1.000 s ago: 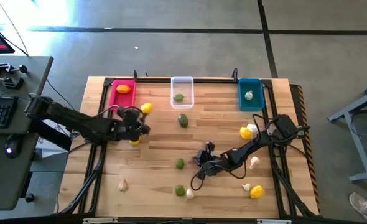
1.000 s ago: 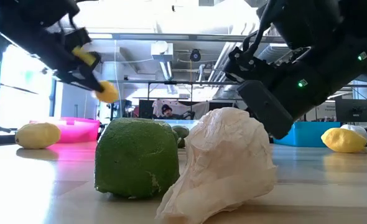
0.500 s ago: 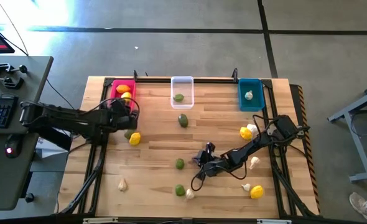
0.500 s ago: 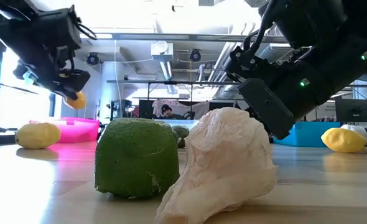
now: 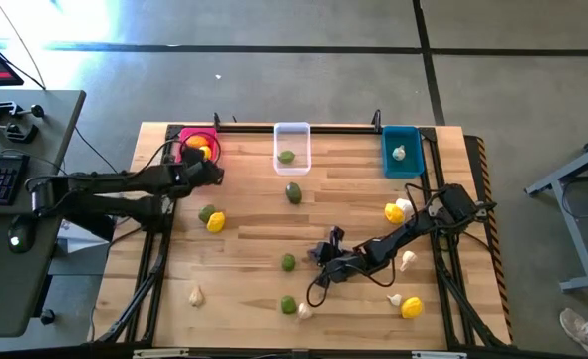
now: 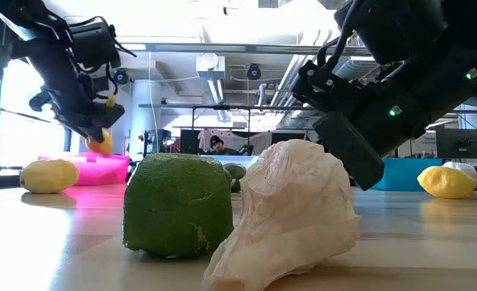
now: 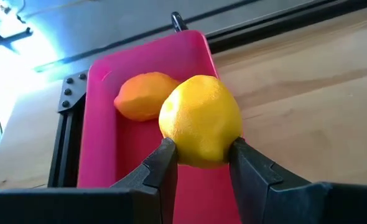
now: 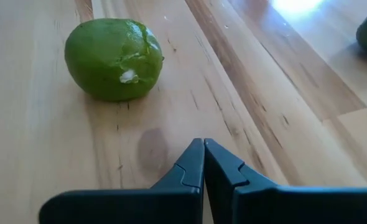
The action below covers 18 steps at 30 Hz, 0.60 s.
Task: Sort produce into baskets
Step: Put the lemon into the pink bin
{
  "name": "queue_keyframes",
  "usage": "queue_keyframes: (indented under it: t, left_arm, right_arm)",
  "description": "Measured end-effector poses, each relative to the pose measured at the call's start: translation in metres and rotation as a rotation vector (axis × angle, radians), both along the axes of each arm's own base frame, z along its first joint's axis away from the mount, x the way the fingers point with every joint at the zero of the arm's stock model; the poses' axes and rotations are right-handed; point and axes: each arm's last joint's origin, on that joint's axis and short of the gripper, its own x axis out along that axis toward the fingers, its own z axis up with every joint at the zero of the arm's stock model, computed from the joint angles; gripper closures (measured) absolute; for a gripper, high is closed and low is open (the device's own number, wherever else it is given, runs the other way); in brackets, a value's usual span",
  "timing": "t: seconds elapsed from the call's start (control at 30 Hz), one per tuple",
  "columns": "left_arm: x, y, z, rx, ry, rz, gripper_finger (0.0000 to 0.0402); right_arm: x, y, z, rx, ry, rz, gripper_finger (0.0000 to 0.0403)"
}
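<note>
My left gripper (image 5: 204,163) is shut on a yellow lemon (image 7: 201,121) above the pink basket (image 7: 102,143), where an orange fruit (image 7: 140,96) lies. My right gripper (image 8: 203,155) is shut with nothing in it, low over the table's middle, a short way from a green lime (image 8: 114,59) resting on the wood. The clear basket (image 5: 292,133) holds a green piece (image 5: 287,157). The teal basket (image 5: 401,165) holds a whitish bulb (image 5: 400,153). My left gripper pinches the lemon's lower sides (image 7: 174,149) between its two fingers. The fingers slant down and come from the table's left side. The lemon is lifted clear above the pink basket's near end, seen as the lemon (image 6: 99,144) in the low view.
Loose produce lies about the table: a green piece (image 5: 206,213) and a yellow one (image 5: 216,223) at the left, a green one (image 5: 293,192) mid-table, a lime (image 6: 178,206) and bulb (image 6: 291,214) near the front edge, yellow fruit (image 5: 393,211) and bulbs (image 5: 408,261) at the right.
My left gripper has swung with the lemon toward the table's left and far edge, from above the boards to over the pink basket, and has tipped further down. A green piece and a yellow one that the arm covered now show on the table.
</note>
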Motion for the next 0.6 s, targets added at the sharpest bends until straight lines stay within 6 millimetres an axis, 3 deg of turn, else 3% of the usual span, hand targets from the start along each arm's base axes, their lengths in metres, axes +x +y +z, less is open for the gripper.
queue_keyframes:
  t: [0.6]
  left_arm:
    - [-0.016, 0.045, 0.003, -0.128, -0.062, -0.026, 0.0300]
  right_arm:
    - [0.002, -0.006, 0.000, -0.038, 0.015, 0.012, 0.0403]
